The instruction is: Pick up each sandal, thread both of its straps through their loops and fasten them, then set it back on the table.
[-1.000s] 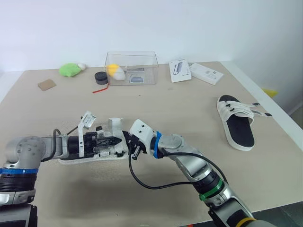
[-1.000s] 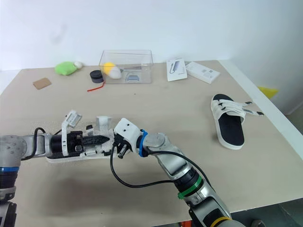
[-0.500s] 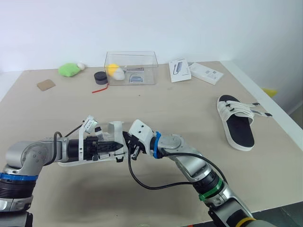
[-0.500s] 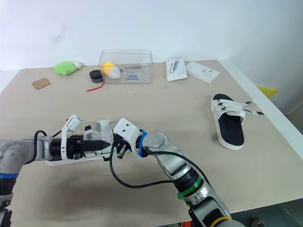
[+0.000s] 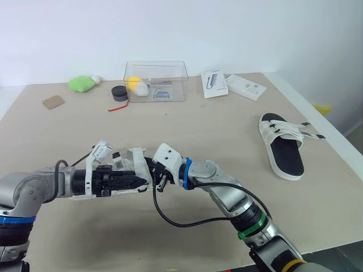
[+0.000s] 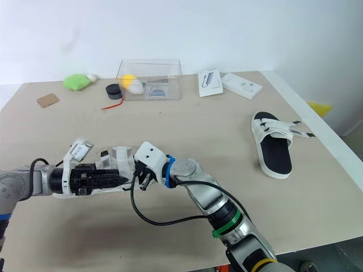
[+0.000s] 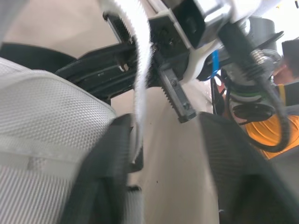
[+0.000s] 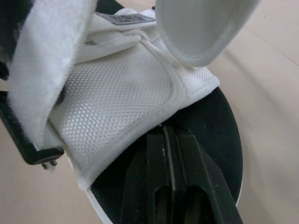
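Left eye view puts the near sandal [image 5: 129, 165] toward 8 o'clock from the middle of the table [image 5: 227, 127], lying across it between the two grippers. The left gripper [image 5: 140, 182] lies along the sandal's near edge, pointing toward 3 o'clock. In the left wrist view its fingers [image 7: 105, 172] stand apart, and a loose white strap [image 7: 142, 70] hangs between them, close against one finger. The right gripper [image 5: 160, 181] meets the sandal's 3 o'clock end, so the sandal sits at its 9 o'clock. In the right wrist view its fingers [image 8: 161, 186] are pressed together over the black footbed [image 8: 212, 126], tips at the edge of a white mesh strap [image 8: 126, 88]. The far sandal [image 5: 283, 144] rests flat at 3 o'clock, well apart.
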Available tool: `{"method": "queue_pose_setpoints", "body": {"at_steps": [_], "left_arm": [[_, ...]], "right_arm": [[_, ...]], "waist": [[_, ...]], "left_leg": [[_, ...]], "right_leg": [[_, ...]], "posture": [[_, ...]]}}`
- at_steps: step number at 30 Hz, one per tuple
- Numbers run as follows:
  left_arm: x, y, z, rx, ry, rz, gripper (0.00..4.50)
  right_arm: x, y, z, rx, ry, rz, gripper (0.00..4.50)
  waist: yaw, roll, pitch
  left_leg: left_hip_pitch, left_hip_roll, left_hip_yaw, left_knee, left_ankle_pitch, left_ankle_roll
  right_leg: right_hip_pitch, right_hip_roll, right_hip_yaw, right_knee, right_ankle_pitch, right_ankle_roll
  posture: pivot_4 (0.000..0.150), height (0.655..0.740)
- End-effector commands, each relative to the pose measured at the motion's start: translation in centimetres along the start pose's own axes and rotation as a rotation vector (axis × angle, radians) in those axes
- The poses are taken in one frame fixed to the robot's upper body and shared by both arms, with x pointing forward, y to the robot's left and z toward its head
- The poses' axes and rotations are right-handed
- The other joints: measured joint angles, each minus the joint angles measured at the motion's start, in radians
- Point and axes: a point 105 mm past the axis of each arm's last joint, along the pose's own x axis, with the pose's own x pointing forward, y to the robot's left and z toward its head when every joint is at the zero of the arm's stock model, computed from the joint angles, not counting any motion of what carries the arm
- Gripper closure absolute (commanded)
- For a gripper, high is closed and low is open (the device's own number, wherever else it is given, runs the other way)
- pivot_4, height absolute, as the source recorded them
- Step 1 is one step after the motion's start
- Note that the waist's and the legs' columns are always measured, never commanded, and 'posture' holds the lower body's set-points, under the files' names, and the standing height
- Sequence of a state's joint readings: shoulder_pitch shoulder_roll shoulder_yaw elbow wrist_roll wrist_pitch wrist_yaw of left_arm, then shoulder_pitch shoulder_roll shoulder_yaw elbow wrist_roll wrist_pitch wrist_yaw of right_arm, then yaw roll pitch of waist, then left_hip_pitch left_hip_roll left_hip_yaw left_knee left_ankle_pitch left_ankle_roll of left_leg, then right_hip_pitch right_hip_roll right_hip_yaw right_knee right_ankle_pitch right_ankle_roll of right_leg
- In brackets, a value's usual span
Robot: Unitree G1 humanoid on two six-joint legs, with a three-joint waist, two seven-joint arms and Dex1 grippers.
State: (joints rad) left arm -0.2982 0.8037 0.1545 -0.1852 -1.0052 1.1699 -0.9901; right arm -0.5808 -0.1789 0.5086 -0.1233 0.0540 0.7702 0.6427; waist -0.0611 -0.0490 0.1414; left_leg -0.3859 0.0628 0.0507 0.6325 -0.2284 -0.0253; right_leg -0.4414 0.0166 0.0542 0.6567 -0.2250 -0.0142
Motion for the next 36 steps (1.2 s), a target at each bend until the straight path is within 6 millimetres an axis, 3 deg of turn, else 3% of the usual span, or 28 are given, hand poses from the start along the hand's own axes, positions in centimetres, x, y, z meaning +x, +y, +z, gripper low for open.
{"method": "queue_pose_setpoints", "body": {"at_steps": [1,5,8,13,14,15,22,25,28,29,30,31,32,33,36], "left_arm": [[-0.7,0.2,1.6,0.029,-0.055,0.029,0.83],[-0.3,0.6,3.6,0.034,-0.141,0.034,0.83],[0.3,1.7,3.9,0.027,-0.151,0.079,2.27],[0.9,1.4,2.9,0.038,-0.083,0.064,3.8],[0.9,1.4,2.4,0.045,-0.058,0.072,3.8],[0.9,1.4,2.1,0.047,-0.045,0.072,4.45],[0.3,0.7,1.4,0.062,-0.021,0.069,4.48],[-1.1,-0.8,3.0,0.087,-0.097,0.032,3.89],[-2.4,-2.3,3.2,0.131,-0.093,0.037,2.79],[-2.8,-2.6,3.1,0.136,-0.088,0.041,2.48],[-3.4,-3.2,2.9,0.144,-0.089,0.038,1.89],[-3.8,-3.9,2.7,0.146,-0.092,0.022,1.7],[-4.3,-4.6,2.5,0.142,-0.092,0.0,1.06],[-4.8,-5.4,1.9,0.142,-0.077,-0.011,1.06],[-5.1,-6.7,0.0,0.127,-0.023,-0.021,0.12]], "right_arm": [[0.2,-0.1,-2.5,0.041,0.096,-0.007,4.5],[0.3,-0.1,-2.5,0.043,0.094,-0.009,4.5],[0.3,-0.1,-2.5,0.044,0.092,-0.012,4.5],[0.2,-0.1,-2.5,0.046,0.092,-0.016,4.5],[0.2,-0.1,-2.5,0.047,0.092,-0.017,4.5],[0.2,-0.1,-2.5,0.048,0.092,-0.016,4.5],[0.3,0.1,-2.5,0.047,0.09,-0.008,4.5],[0.2,0.2,-2.5,0.05,0.089,-0.007,4.5],[0.2,0.2,-2.6,0.058,0.091,-0.009,4.5],[0.2,0.2,-2.6,0.06,0.091,-0.01,4.5],[0.1,0.2,-2.7,0.065,0.092,-0.01,4.5],[0.1,0.2,-2.8,0.068,0.093,-0.009,4.5],[0.0,0.2,-2.9,0.069,0.095,-0.009,4.5],[0.0,0.2,-3.0,0.07,0.097,-0.007,4.5],[-0.1,0.2,-3.1,0.063,0.101,0.001,4.5]], "waist": [[0.0,0.0,0.0],[0.002,0.0,0.0],[0.001,-0.001,0.0],[0.0,-0.001,0.0],[0.0,-0.001,0.0],[-0.001,-0.001,0.0],[-0.001,0.0,0.001],[-0.002,-0.001,0.001],[-0.003,-0.001,0.001],[-0.004,-0.001,0.001],[-0.004,-0.001,0.001],[-0.006,0.0,0.002],[-0.006,0.0,0.002],[-0.007,0.0,0.002],[-0.011,-0.001,0.002]], "left_leg": [[0.0,0.0,0.0,0.0,0.0,0.0],[0.0,-0.001,0.0,0.0,0.0,0.0],[-0.001,0.0,0.0,0.0,0.0,0.0],[-0.001,0.0,0.0,0.0,0.0,0.0],[-0.001,0.0,0.0,0.0,0.0,0.0],[-0.001,0.0,0.0,0.0,0.0,0.0],[-0.001,0.0,0.0,0.0,0.0,0.0],[-0.001,0.0,0.0,0.0,0.0,0.0],[-0.002,0.001,-0.001,0.0,0.0,0.0],[-0.002,0.001,-0.001,0.0,0.0,0.0],[-0.002,0.001,0.0,-0.001,0.0,0.0],[-0.001,0.001,0.0,-0.001,0.0,0.0],[-0.001,0.001,0.0,-0.001,0.0,0.0],[-0.002,0.001,0.0,-0.001,0.0,0.0],[-0.002,0.0,0.0,-0.001,-0.001,-0.001]], "right_leg": [[0.0,0.0,0.0,0.0,0.0,0.0],[0.0,-0.001,0.0,0.0,0.0,0.001],[0.0,0.0,0.0,0.0,0.002,0.002],[0.0,0.0,0.0,0.0,0.003,0.004],[0.0,0.0,0.0,0.0,0.003,0.004],[0.0,0.0,0.0,0.0,0.003,0.004],[0.0,0.0,0.0,0.0,0.002,0.003],[0.0,0.0,0.0,0.0,0.002,0.003],[-0.001,0.0,-0.001,0.0,0.002,0.003],[-0.001,0.0,-0.001,-0.001,0.002,0.003],[-0.001,0.0,-0.001,-0.001,0.001,0.003],[-0.001,-0.001,-0.001,-0.001,0.001,0.003],[-0.001,-0.001,0.0,-0.001,0.0,0.001],[-0.001,-0.001,0.0,-0.001,0.0,0.001],[-0.001,-0.003,-0.001,-0.002,-0.002,0.001]], "posture": [[0.15,0.74],[0.15,0.74],[0.15,0.74],[0.15,0.74],[0.15,0.74],[0.15,0.74],[0.15,0.74],[0.15,0.74],[0.15,0.74],[0.15,0.74],[0.15,0.74],[0.15,0.74],[0.15,0.74],[0.15,0.74],[0.15,0.74]]}}
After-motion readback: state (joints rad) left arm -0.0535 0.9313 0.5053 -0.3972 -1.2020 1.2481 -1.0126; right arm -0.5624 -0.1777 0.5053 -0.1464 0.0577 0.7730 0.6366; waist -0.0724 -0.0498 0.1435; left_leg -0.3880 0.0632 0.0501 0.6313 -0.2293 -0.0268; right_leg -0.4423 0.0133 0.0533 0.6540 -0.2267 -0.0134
